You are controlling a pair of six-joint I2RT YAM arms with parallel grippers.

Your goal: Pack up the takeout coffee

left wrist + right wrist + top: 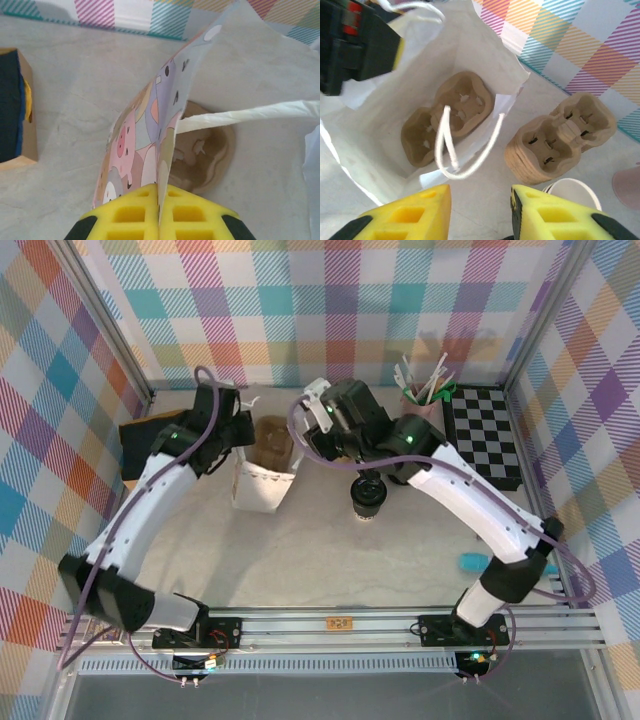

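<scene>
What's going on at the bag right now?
The left gripper is shut on the paper bag at its rim, holding that wall up. A cardboard cup carrier sits inside it. The right gripper hangs open over the bag's mouth, empty. The takeout coffee stands on the table beside the bag, not yet packed.

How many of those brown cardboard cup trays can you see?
2 for certain: one tray lies at the bottom of the white bag; another tops a stack beside the bag. More lie beneath, too tightly packed to count.

Bag (485, 55) matt white paper; carrier (470, 97) rough, probably moulded pulp.
</scene>
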